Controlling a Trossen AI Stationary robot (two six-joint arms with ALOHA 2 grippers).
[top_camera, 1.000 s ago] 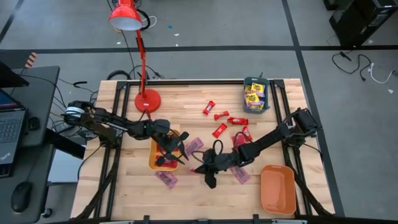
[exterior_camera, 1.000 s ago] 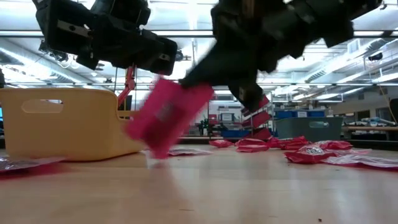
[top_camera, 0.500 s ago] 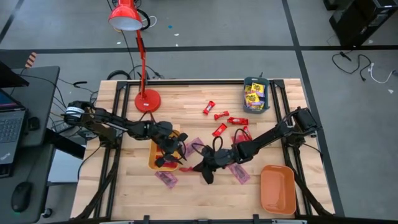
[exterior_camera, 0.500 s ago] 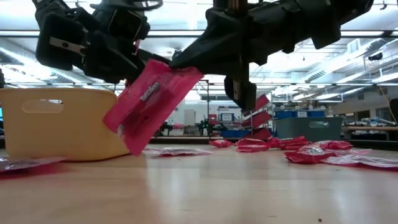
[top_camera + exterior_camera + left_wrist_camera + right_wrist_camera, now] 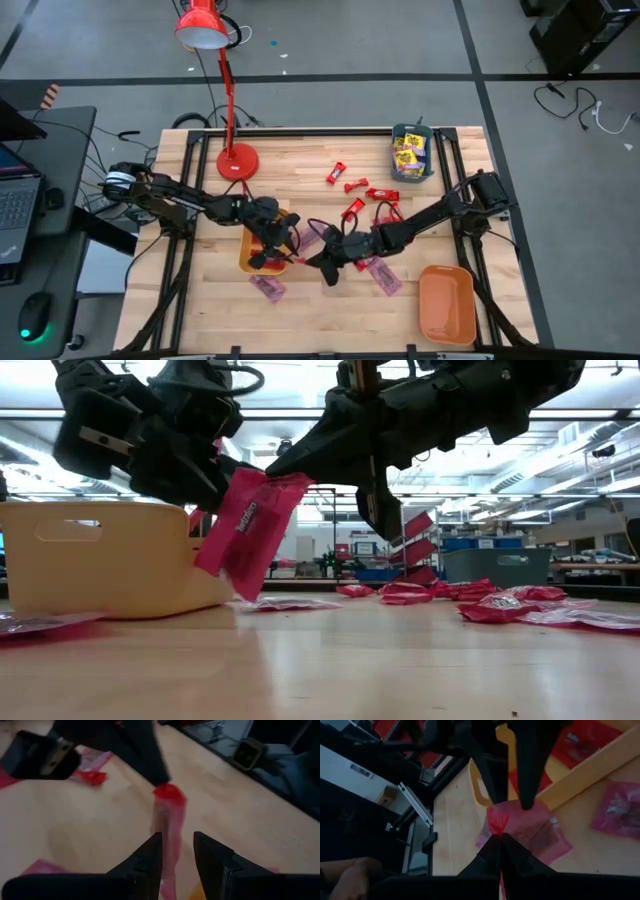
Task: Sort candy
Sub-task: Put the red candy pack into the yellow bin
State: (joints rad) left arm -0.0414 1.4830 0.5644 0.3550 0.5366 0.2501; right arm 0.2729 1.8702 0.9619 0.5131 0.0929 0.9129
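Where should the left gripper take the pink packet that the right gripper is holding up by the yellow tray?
On the free upper edge of the pink packet, coming from the yellow tray side. The right gripper pinches its top corner, so it hangs tilted off the table with its lower part clear. The left gripper already straddles it edge-on, not yet shut.

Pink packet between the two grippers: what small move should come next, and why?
Probably the left gripper should close. The right gripper pinches the pink packet by one edge above the table, beside the yellow tray, and the packet's free edge already sits between the left jaws, which stand apart.
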